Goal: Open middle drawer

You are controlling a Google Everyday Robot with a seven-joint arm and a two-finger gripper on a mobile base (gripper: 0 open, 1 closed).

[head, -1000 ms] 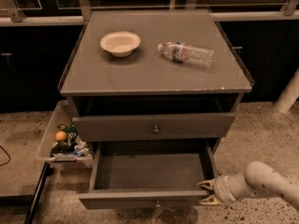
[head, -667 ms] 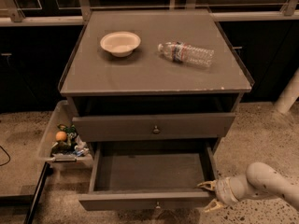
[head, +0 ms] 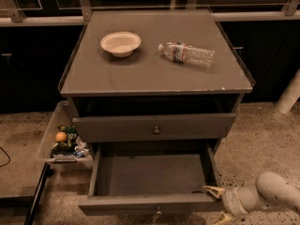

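The middle drawer (head: 150, 175) of the grey cabinet is pulled far out at the bottom of the camera view. Its plain grey box interior is empty, and its small knob (head: 158, 213) shows at the front edge. My gripper (head: 216, 204) is at the drawer's right front corner with its fingers spread apart. The upper fingertip (head: 210, 190) lies against the top of that corner and the lower one points down beside the front panel. The gripper holds nothing. The slimmer drawer front (head: 154, 128) above stands slightly out, and its round knob (head: 156, 130) is visible.
A white bowl (head: 120, 43) and a plastic water bottle (head: 186, 54) lying on its side are on the cabinet top (head: 154, 74). A clear bin (head: 61, 142) with snacks and an orange hangs at the cabinet's left side. A white post (head: 289, 95) stands at right.
My gripper and arm have shifted slightly down and to the right by the drawer's right front corner. The drawer is open slightly further than before.
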